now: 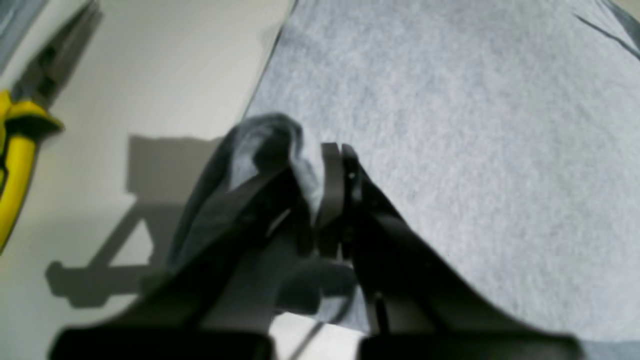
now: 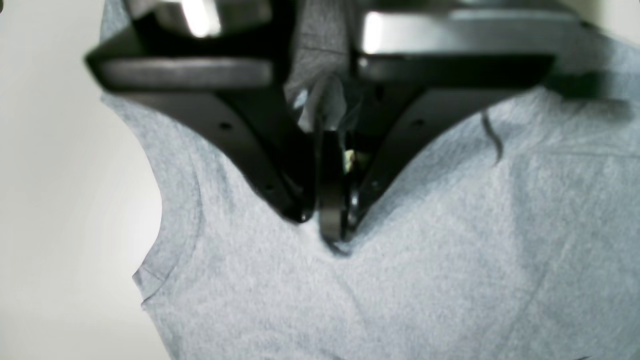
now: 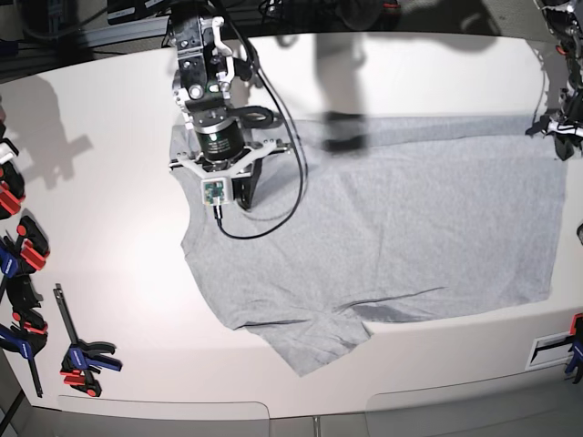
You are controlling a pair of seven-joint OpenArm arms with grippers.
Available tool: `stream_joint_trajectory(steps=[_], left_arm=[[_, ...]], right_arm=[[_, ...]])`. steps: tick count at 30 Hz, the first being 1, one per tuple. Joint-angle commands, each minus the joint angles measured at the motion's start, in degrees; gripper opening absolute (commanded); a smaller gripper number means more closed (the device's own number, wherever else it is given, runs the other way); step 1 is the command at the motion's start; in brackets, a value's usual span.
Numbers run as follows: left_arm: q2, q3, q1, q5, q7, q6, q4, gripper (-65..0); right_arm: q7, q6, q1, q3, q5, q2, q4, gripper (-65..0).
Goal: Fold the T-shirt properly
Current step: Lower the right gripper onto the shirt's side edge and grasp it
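The light grey T-shirt (image 3: 410, 237) is held partly lifted off the white table (image 3: 109, 228), one short sleeve (image 3: 314, 346) pointing toward the front edge. My right gripper (image 2: 332, 235) stands near the shirt's left end, raised above the table, shut with a pinch of fabric running up between its fingers; in the base view my right gripper (image 3: 241, 191) hangs under its wrist camera. My left gripper (image 1: 334, 150) is shut on a bunched fold of the T-shirt (image 1: 450, 150) at the shirt's edge. At the base view's far right, my left gripper (image 3: 548, 126) holds the shirt's back right corner.
Yellow-handled pliers (image 1: 17, 150) lie on the table beside the left arm. Several red, blue and black clamps (image 3: 77, 355) line the table's left edge. A black cable (image 3: 273, 214) loops over the shirt beside the right arm. A white label (image 3: 551, 350) sits front right.
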Motion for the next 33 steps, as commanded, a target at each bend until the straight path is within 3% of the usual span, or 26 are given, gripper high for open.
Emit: stream_joint_trajectory(steps=[1,4,6,7,8,10,11,22,24,26,28,33], left_arm=[[-1.49,-0.5,-0.42,-0.28,-1.42,-0.15,0.9,-65.0],[-1.46,-0.5,-0.42,-0.31,-1.42,-0.17,0.9,-65.0],[-1.49,-0.5,-0.44,-0.31,-1.42,-0.17,0.9,-51.9],[-1.49,-0.5,-0.44,-0.31,-1.4,-0.17,0.9,-45.0],[-1.49,-0.5,-0.42,-0.28,-1.38,-0.17,0.9,-40.8],[-1.49,-0.5,-0.39,-0.28,-1.38,-0.17,0.9,-39.8],[-1.49,-0.5,-0.39,-0.31,-1.36,-0.17,0.9,-39.8],[-1.49,-0.5,-0.26,-0.31,-1.33,-0.17,0.9,-40.1],[-1.49,-0.5,-0.26,-0.26,-1.33,-0.2,0.9,-41.8],[-1.49,-0.5,-0.26,1.01,-1.33,-0.22,0.9,-46.1],[-1.49,-0.37,-0.26,2.69,-0.92,-0.44,0.9,-48.5],[-1.49,1.95,-0.28,4.39,0.35,-0.39,0.83,-53.0]], right_arm=[[1.75,-0.26,0.74,0.0,-0.07,-0.15,0.96,-65.0],[1.75,-0.2,0.74,-0.02,-0.07,-0.17,0.96,-65.0],[1.68,0.04,0.74,0.0,-0.07,-0.15,0.96,-65.0],[1.66,0.13,0.74,-0.02,-0.07,-0.17,0.96,-61.3],[1.51,0.22,0.74,-0.02,-0.07,-0.17,0.96,-53.2],[1.53,0.17,0.76,-0.02,-0.07,-0.15,0.96,-41.2],[1.53,0.13,0.76,0.0,-0.07,-0.15,0.96,-39.5],[3.15,0.11,2.75,0.0,-0.22,-0.13,0.96,-39.8],[2.03,0.11,3.04,0.0,-3.1,-0.13,0.98,-40.3],[0.07,0.07,2.95,0.0,-6.12,0.35,0.98,-48.7],[-3.39,0.09,2.8,-0.02,-7.37,1.29,0.98,-65.0],[-4.74,0.09,1.57,0.0,-7.37,4.07,0.98,-65.0]])
